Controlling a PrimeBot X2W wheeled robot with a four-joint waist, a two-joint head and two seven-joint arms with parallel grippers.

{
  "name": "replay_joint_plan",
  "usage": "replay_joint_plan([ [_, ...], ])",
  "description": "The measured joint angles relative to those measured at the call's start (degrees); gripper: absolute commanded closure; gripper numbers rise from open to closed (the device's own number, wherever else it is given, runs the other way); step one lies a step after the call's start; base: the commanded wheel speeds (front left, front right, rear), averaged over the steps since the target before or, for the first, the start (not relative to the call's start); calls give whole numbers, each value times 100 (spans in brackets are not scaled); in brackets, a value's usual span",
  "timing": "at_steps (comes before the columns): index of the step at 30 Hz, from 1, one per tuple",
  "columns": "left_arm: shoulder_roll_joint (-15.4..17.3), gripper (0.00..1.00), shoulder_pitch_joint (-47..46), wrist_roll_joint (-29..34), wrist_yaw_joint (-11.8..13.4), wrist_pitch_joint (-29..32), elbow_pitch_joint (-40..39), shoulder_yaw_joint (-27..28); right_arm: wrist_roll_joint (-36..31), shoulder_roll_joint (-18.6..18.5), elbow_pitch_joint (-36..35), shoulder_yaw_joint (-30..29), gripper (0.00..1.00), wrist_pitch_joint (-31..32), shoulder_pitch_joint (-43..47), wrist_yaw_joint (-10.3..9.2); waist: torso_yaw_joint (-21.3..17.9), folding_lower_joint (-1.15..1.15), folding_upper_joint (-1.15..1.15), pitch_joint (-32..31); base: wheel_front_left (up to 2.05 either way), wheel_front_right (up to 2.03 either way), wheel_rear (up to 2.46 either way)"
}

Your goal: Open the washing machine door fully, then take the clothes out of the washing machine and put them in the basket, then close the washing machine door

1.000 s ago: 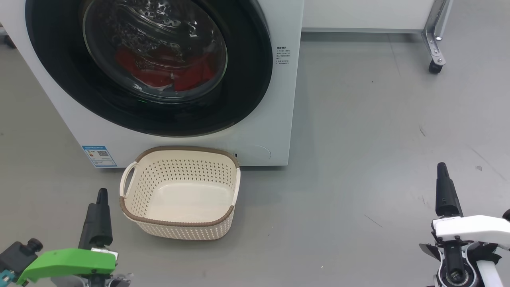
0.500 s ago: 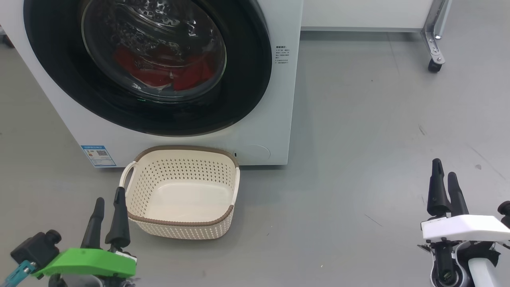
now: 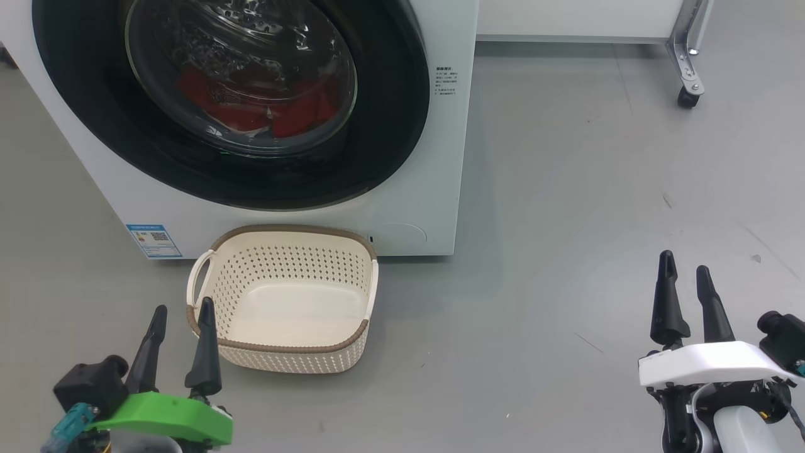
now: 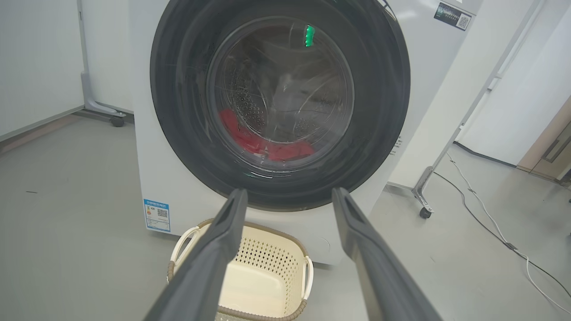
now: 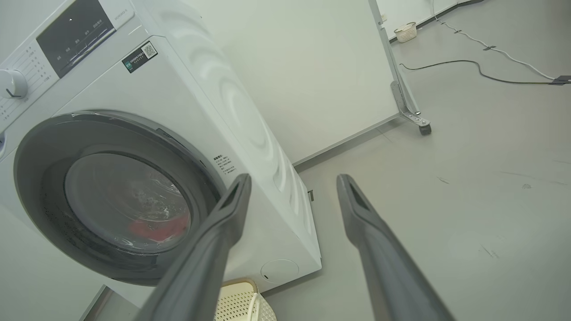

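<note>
Hovering low, left end effector (image 3: 183,305) and right end effector (image 3: 684,262) both spread, empty. Status: washing machine door (image 3: 390,126) shut, clothes (image 3: 302,116) behind its glass, basket (image 3: 283,347) on floor just below. Risk: left one clips basket handle going up; glossy rim likely slips.

a smooth grey floor (image 3: 597,189), faintly scuffed, ran under a white partition panel (image 5: 312,67) on a metal leg (image 5: 403,100) with a black castor (image 3: 687,97). cables (image 5: 482,71) trailed across the floor; a tan door (image 4: 546,149) stood at the far right.
</note>
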Motion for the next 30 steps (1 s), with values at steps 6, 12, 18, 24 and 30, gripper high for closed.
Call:
replay_joint_plan([
  [6, -5, 0, 1, 485, 127, -56, 25, -96, -433, -12, 69, 88, 0, -80, 2, -105, 0, 0, 0, 16, 0, 0, 0],
  [12, -13, 0, 3, 1013, 265, -172, 134, -190, -1054, -119, 198, 215, 0, -162, 5, -261, -4, 0, 0, 39, 0, 0, 0],
  [18, -53, 0, 8, 1437, 347, -245, 222, -305, -1563, -148, 274, 355, 0, -250, 5, -382, -20, 0, 0, 80, 0, 0, 0],
  [24, -109, 0, 8, 1834, 406, -348, 315, -369, -1972, -143, 330, 434, 0, -345, 4, -480, -31, 0, 0, 104, 0, 0, 0],
  [30, -142, 0, 8, 1939, 457, -353, 486, -366, -2078, -135, 413, 470, 0, -346, 2, -553, -37, 0, 0, 99, 0, 0, 0],
])
